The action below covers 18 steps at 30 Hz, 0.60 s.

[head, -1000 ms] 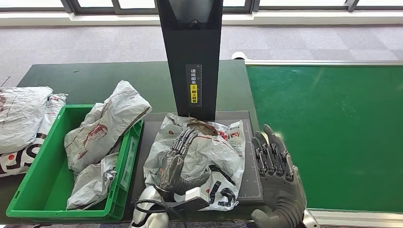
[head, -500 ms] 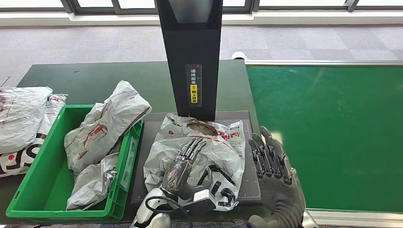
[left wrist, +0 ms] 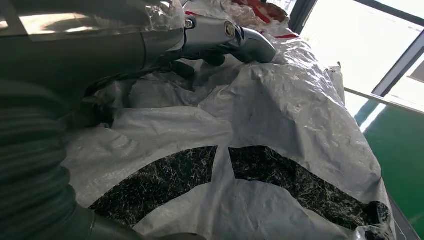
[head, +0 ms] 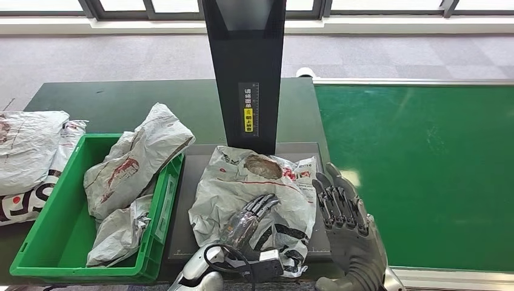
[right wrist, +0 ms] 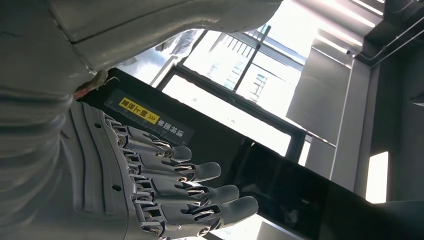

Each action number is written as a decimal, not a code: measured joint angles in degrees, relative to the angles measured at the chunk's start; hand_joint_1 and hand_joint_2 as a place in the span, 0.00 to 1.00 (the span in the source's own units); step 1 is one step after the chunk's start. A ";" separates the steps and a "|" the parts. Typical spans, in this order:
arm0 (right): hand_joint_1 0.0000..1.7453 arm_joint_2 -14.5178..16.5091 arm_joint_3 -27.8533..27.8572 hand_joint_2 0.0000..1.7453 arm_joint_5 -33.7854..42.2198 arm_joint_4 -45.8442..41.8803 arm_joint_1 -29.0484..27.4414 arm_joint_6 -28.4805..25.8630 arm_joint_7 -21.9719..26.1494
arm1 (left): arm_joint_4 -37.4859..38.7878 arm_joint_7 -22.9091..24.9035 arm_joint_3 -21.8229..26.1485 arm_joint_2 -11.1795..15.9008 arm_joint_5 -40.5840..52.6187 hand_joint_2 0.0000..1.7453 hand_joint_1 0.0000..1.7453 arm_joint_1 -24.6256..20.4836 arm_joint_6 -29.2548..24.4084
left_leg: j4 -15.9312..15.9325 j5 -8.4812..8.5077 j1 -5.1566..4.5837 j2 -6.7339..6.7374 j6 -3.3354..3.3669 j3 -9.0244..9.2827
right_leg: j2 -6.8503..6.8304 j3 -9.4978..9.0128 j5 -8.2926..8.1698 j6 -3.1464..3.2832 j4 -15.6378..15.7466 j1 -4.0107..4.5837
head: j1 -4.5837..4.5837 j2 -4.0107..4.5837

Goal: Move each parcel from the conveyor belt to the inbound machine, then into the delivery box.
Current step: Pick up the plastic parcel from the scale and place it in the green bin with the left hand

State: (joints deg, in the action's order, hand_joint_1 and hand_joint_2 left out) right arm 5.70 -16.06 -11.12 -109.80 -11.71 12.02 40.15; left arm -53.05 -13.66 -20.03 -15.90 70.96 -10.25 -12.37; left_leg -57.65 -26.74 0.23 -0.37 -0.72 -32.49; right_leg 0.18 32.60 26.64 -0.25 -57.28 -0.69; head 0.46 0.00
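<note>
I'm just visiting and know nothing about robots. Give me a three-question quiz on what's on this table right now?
1. True or false: the green crate already holds parcels.
2. Which hand rests on the white parcel lying on the grey platform under the black scanner post? A) left hand B) right hand
3. Fill in: the conveyor belt surface is coloured ____.

Key: 1 true; 2 A; 3 green.
</note>
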 joint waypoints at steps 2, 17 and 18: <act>0.00 0.00 0.00 1.00 0.09 0.02 0.05 0.10 -0.01 | 0.83 -0.01 -0.26 -0.09 -0.01 1.00 0.00 -0.50 0.13 | 0.00 -0.09 0.00 -0.01 0.09 0.04 | -0.02 -0.21 0.10 -0.08 0.03 -0.04 | 0.00 0.00; 0.00 0.00 0.08 1.00 0.16 0.21 -0.11 -0.51 -0.02 | -9.06 -10.18 -0.62 -0.07 -10.31 1.00 1.00 0.11 -10.69 | -0.09 -0.04 -0.06 -0.01 0.18 0.07 | 0.02 -0.09 -0.06 -0.26 -0.01 -0.16 | 0.01 0.00; 0.00 0.00 0.13 1.00 0.15 0.21 -0.12 -0.51 -0.02 | -10.65 -10.61 -0.62 -0.01 -11.10 1.00 1.00 0.32 -11.18 | -0.09 -0.05 -0.06 -0.01 0.18 0.04 | 0.02 -0.06 -0.05 -0.26 -0.01 -0.16 | 0.01 0.00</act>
State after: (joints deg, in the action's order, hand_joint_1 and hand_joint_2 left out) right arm 5.70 -15.93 -10.97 -109.59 -11.83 11.51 40.13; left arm -63.70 -24.26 -20.65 -15.91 59.85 -9.93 -23.55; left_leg -57.74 -26.79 0.17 -0.38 -0.54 -32.44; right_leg 0.20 32.54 26.59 -0.51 -57.29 -0.86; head 0.46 0.00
